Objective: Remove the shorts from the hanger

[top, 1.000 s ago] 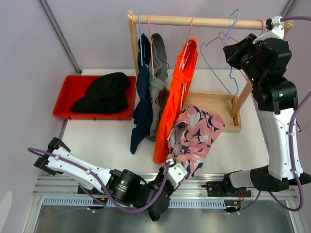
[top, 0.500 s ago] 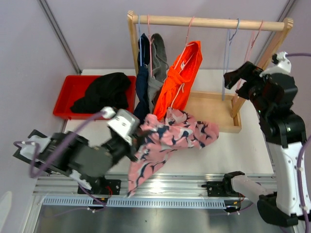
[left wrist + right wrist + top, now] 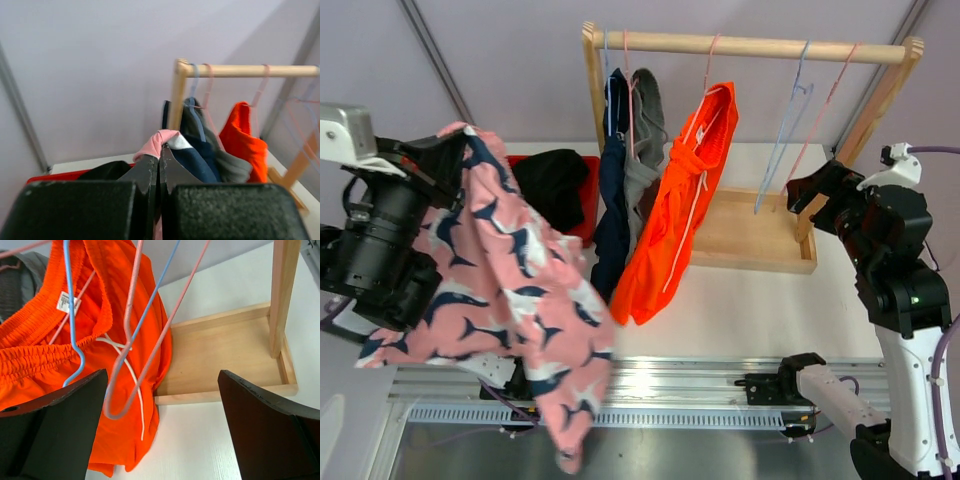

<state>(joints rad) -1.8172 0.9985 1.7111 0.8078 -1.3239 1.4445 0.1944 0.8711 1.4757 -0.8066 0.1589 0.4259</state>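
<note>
The white table (image 3: 750, 300) carries a red tray (image 3: 590, 195) at its far left, largely hidden in the top view, with the black shorts (image 3: 552, 180) heaped inside it. Right of centre, towards the far edge, sits the rack's shallow wooden base (image 3: 750, 235), with an upright post (image 3: 807, 215) standing in its right end. The orange shorts (image 3: 665, 240) hang down over the base's left end, though whether they touch the tabletop cannot be told, and a metal rail (image 3: 720, 385) runs along the near edge.

We are seeing shorts (image 3: 642, 170) hanging along the rail's (image 3: 750, 44) left half (hangers (image 3: 780, 135) at their right), the bin (image 3: 590, 210) lying leftward.
</note>
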